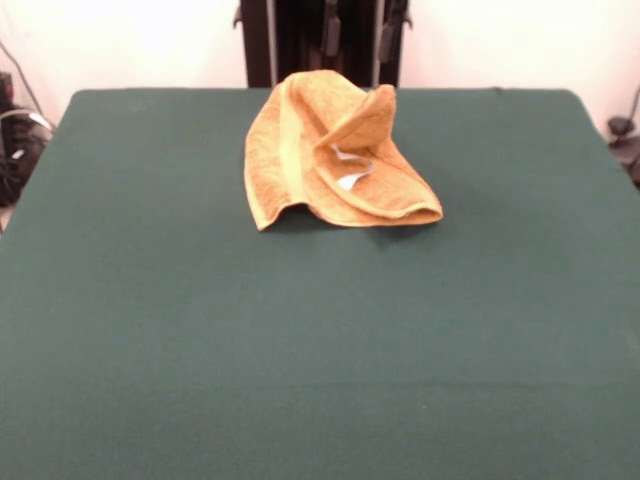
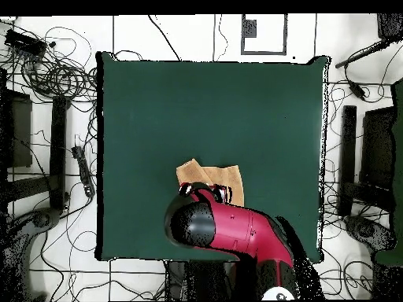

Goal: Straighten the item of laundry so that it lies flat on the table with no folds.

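Observation:
The golden-orange towel (image 1: 330, 150) lies crumpled and folded over itself near the far middle of the dark green table (image 1: 300, 350). One corner stands up, and a small white tag (image 1: 350, 178) shows in the fold. In the overhead view the towel (image 2: 211, 173) lies near the table's (image 2: 212, 102) bottom edge, partly hidden under the red and black arm (image 2: 236, 232). The gripper (image 2: 206, 191) sits at the arm's end, above the towel's lower part. The front view shows no gripper near the towel.
The robot's black pedestal (image 1: 320, 40) stands behind the table's far edge. Cables and dark equipment (image 2: 55, 79) lie on the floor round the table's sides. Wide bare green cloth stretches in front of the towel.

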{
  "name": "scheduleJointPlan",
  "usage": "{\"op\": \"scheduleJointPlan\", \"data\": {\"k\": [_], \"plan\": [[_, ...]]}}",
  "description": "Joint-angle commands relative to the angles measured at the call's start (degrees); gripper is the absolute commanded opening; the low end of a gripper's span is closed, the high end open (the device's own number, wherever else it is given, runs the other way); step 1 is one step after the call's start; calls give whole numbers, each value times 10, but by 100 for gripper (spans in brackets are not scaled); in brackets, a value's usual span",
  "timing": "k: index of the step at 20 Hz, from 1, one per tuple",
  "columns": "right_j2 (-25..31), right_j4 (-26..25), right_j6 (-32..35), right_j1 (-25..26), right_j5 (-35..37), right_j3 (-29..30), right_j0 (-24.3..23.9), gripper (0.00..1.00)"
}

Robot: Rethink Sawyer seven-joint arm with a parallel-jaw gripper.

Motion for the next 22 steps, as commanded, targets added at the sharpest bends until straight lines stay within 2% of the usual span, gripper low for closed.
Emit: {"op": "scheduleJointPlan", "data": {"k": [1, 5, 8, 12, 22], "plan": [[39, -2, 65, 27, 45, 17, 10, 100], [55, -5, 56, 47, 23, 24, 0, 100], [83, -6, 64, 96, -60, 38, -21, 100], [93, -11, 73, 135, -112, 33, -31, 100], [100, -17, 68, 149, -128, 29, -39, 100]]}}
